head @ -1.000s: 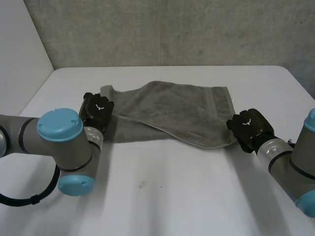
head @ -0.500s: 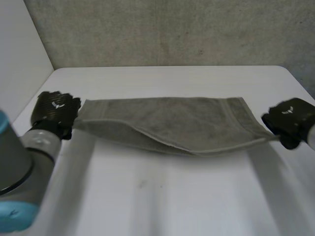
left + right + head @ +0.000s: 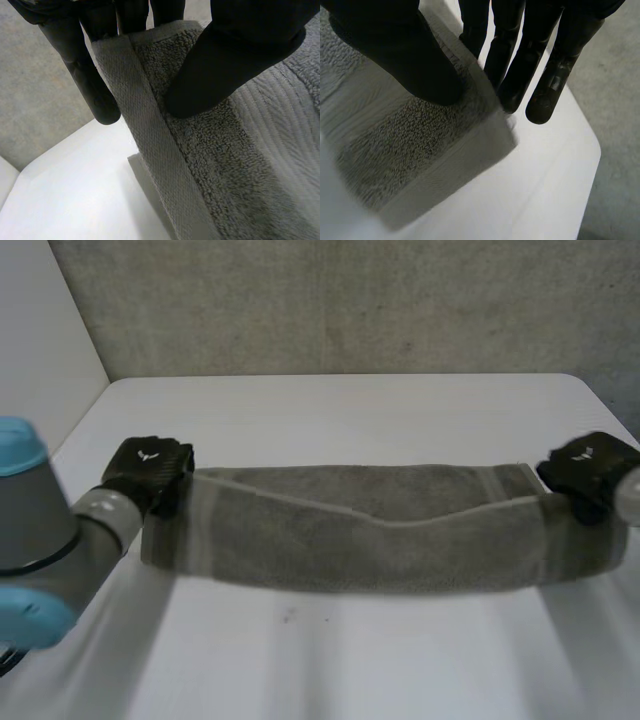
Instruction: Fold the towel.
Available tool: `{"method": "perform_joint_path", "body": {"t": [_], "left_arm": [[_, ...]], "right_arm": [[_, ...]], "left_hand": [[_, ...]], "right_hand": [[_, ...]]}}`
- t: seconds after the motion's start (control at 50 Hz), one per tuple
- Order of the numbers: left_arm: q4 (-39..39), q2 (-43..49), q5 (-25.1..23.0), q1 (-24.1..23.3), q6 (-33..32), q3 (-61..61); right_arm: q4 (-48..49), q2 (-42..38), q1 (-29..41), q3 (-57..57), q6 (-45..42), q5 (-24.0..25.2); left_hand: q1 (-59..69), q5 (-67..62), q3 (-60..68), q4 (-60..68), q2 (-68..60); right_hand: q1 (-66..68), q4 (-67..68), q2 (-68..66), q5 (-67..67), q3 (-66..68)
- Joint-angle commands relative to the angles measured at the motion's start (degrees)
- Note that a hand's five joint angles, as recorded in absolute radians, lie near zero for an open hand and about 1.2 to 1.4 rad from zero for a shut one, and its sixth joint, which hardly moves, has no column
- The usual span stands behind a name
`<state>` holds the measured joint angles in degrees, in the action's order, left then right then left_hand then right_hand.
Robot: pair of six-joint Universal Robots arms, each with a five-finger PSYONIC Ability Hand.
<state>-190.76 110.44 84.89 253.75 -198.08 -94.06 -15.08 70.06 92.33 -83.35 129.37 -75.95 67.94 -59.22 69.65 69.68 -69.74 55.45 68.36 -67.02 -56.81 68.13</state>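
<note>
Grey towel point(image 3: 370, 540) stretched in a long band between both hands, held up over the white table point(image 3: 340, 405). Left hand point(image 3: 148, 470) pinches the towel's left end at the hem, thumb against fingers. Right hand point(image 3: 585, 468) pinches the right end the same way. Small white emblem on each hand's back, no legible text

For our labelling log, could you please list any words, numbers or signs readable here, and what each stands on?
No readable words or numbers.
On the left hand: a small white emblem, no letters.
On the right hand: the same emblem, no letters.
On the towel: no label or print visible.
</note>
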Motion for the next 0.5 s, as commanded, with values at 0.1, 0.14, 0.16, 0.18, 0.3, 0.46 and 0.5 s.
{"method": "perform_joint_path", "body": {"t": [0.1, 0.14, 0.16, 0.18, 0.3, 0.46, 0.5], "left_arm": [[-4.18, 21.91, 3.25, -1.15, -0.29, 25.21], [-4.18, 23.93, 4.75, -1.15, -0.47, 28.20], [-4.18, 23.95, 4.76, -1.15, -0.47, 28.23], [-4.09, 25.69, 6.15, -1.15, -0.64, 30.84], [-4.09, 30.53, 8.02, -1.15, -0.64, 37.01], [-5.58, 29.84, 6.00, -3.86, -0.12, 33.95], [-6.46, 28.62, 4.95, -4.31, -0.12, 32.81]], "right_arm": [[19.80, -20.65, 7.78, 17.15, 1.50, -8.77], [22.44, -22.23, 7.96, 18.65, 1.41, -9.03], [22.46, -22.24, 7.96, 18.66, 1.41, -9.04], [24.72, -23.64, 8.04, 20.05, 1.41, -8.95], [29.57, -29.18, 8.48, 24.72, -0.34, -9.04], [29.58, -29.55, 11.47, 23.59, -0.27, -10.35], [29.23, -27.69, 11.56, 22.00, 1.15, -11.06]], "left_hand": [[12.06, -10.78, 10.35, 10.32, -10.26], [12.06, -10.78, 10.35, 10.32, -10.26], [12.06, -10.78, 10.35, 10.32, -10.26], [12.06, -10.78, 10.35, 10.32, -10.26], [12.06, -10.78, 10.35, 10.32, -10.26], [-57.94, 59.22, -59.65, -59.68, 59.74], [-57.94, 59.22, -59.65, -59.68, 59.74]], "right_hand": [[24.55, 11.64, -12.98, -13.19, 11.87], [24.55, 11.64, -12.98, -13.19, 11.87], [24.55, 11.64, -12.98, -13.19, 11.87], [24.55, 11.64, -12.98, -13.19, 11.87], [24.55, 11.64, -12.98, -13.19, 11.87], [-45.45, -58.36, 57.02, 56.81, -58.13], [-45.45, -58.36, 57.02, 56.81, -58.13]]}}
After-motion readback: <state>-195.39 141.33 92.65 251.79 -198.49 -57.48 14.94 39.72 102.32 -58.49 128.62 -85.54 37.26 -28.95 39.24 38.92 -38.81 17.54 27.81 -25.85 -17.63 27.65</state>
